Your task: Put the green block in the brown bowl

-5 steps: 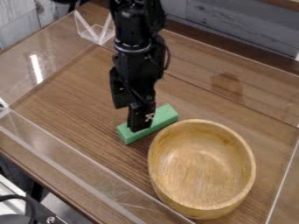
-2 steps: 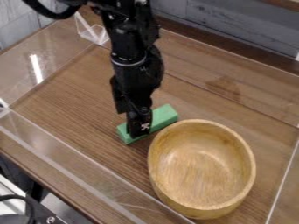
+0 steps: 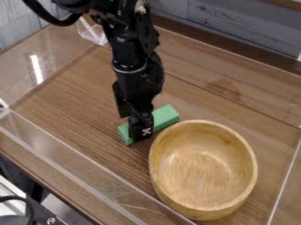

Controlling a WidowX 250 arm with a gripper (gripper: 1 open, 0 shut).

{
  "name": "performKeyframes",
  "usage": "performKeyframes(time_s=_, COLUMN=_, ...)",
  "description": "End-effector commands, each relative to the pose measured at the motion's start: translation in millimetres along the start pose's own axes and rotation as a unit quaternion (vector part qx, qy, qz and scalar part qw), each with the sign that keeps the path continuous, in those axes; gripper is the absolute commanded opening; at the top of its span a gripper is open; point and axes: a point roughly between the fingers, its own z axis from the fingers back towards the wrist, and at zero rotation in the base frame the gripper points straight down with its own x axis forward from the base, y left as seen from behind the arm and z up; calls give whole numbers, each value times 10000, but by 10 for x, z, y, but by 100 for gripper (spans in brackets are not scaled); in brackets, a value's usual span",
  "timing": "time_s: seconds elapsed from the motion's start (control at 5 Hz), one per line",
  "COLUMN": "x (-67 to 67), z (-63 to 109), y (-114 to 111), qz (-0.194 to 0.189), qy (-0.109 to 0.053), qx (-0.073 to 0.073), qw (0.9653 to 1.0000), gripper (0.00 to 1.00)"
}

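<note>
Lowered since earlier onto small flat matte green block (image 3: 150, 126) on counter (image 3: 70, 114); fingers (image 3: 140, 128) spread wide, gripping nothing; large light-brown wooden bowl (image 3: 202, 169) empty; grasp, lift, drop all remaining.

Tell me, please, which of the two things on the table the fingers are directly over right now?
The green block, the small flat bar just left of the brown bowl. The open gripper is down over it, while the much larger round wooden bowl sits empty beside it.

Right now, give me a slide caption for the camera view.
Open fingers pointing down over the green block on the wooden table, beside the empty brown bowl.
</note>
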Motion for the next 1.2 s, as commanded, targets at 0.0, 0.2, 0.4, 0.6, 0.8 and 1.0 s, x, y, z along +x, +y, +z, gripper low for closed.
performKeyframes(time_s=0.0, x=36, z=26, y=56, qz=23, qy=-128, qx=86, qw=9999, gripper=100)
performKeyframes(time_s=0.2, x=45, z=-13, y=67, qz=28, qy=-143, qx=79, qw=9999, gripper=100)
performKeyframes(time_s=0.4, x=47, z=-47, y=77, qz=45, qy=-148, qx=67, qw=9999, gripper=100)
performKeyframes(time_s=0.6, x=49, z=-81, y=85, qz=64, qy=-153, qx=53, qw=9998, gripper=100)
performKeyframes(time_s=0.8, x=50, z=-114, y=91, qz=85, qy=-156, qx=37, qw=9998, gripper=100)
performKeyframes(time_s=1.0, x=51, z=-142, y=89, qz=112, qy=-158, qx=17, qw=9998, gripper=0)
